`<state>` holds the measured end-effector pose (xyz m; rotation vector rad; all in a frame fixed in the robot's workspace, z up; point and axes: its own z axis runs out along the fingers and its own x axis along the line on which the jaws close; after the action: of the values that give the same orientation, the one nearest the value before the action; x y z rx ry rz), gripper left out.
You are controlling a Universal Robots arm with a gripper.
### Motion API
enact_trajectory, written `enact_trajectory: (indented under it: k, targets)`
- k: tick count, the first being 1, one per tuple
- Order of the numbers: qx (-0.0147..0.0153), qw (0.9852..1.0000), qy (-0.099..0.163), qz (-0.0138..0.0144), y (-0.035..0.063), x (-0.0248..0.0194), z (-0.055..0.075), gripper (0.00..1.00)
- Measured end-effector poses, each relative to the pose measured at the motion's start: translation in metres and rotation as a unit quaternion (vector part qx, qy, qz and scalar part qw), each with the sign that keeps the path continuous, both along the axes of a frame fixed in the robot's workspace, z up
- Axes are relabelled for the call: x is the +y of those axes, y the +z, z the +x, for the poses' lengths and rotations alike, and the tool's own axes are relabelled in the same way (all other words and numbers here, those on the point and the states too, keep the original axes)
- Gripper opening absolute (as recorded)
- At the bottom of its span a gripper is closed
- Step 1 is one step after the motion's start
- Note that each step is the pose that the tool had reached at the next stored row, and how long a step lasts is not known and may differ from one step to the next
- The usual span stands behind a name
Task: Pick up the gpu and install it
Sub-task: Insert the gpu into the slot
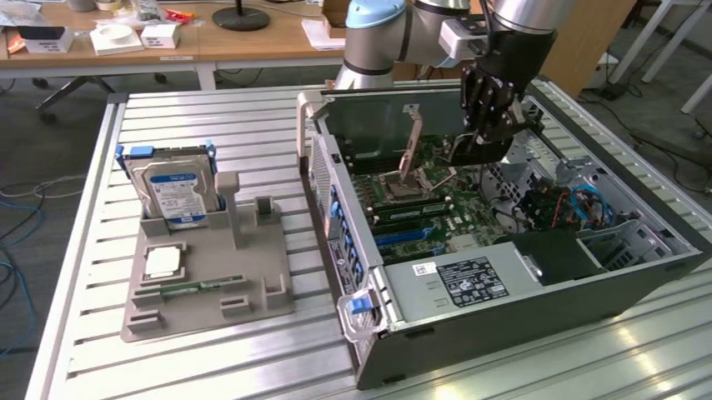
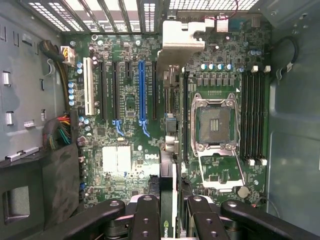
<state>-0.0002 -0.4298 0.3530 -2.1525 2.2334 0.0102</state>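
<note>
basically, a slatted metal desk (image 1: 200,125) carries an open computer case (image 1: 501,333) lying on its side, on the exterior view's right. the robot arm (image 1: 523,21) reaches down into the case from above. the motherboard (image 2: 125,165) covers the case floor and the wrist view looks straight onto it. a grey holder tray (image 1: 212,292) sits on the desk on the exterior view's left, well apart from the case. a blue-labelled hard drive (image 1: 176,190) stands upright in it.

the gpu (image 2: 167,200) is in the gripper (image 2: 170,220), inside the case and over the board. the fingers (image 2: 146,220) are clamped on it, one on each flat face, with the card edge-on between them. in the wrist view its thin edge lies between the long blue slot (image 2: 142,90) and the empty cpu socket (image 2: 215,122). it is beside the blue slot, not over it.

hard to make out:
- the card's flat faces are covered by the fingers.
- one end of the card is cut off at the wrist picture's edge.
- in the exterior view the gpu (image 1: 476,152) is mostly behind the gripper (image 1: 484,133), with just a dark piece showing under it and the card's metal bracket to the left.
- can't tell how high the card sits above the board, or whether it touches anything there.
</note>
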Motion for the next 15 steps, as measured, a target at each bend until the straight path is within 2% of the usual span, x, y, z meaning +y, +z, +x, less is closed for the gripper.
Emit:
enact_trajectory:
  k: [8, 15]
  targets:
    - [0.0000, 1.0000, 0.000, 0.0001, -0.0001, -0.0008, -0.0001, 0.26]
    - [0.0000, 1.0000, 0.000, 0.0000, 0.0000, -0.0093, 0.0000, 0.26]
